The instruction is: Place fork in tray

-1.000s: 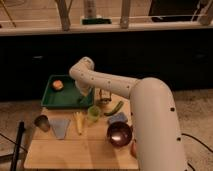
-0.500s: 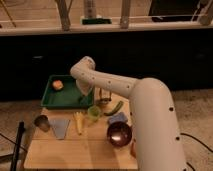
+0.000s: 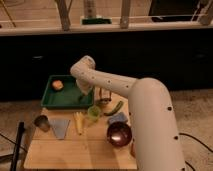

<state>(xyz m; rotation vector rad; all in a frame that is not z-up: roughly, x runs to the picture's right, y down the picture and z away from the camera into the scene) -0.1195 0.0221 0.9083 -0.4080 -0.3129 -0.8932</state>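
Observation:
The dark green tray (image 3: 52,100) sits at the back left of the wooden table, with a small orange object (image 3: 57,85) inside it. My white arm reaches in from the lower right, bends at the wrist and points down. The gripper (image 3: 84,95) hangs over the tray's right end, dark against the tray. I cannot make out the fork; it may be hidden at the gripper.
A dark utensil holder (image 3: 104,97) stands just right of the tray. In front are a green cup (image 3: 93,112), a green vegetable (image 3: 114,108), a blue-grey sponge (image 3: 118,118), a dark bowl (image 3: 119,134), a yellow item (image 3: 79,123), a grey cloth (image 3: 60,127) and a metal cup (image 3: 41,122).

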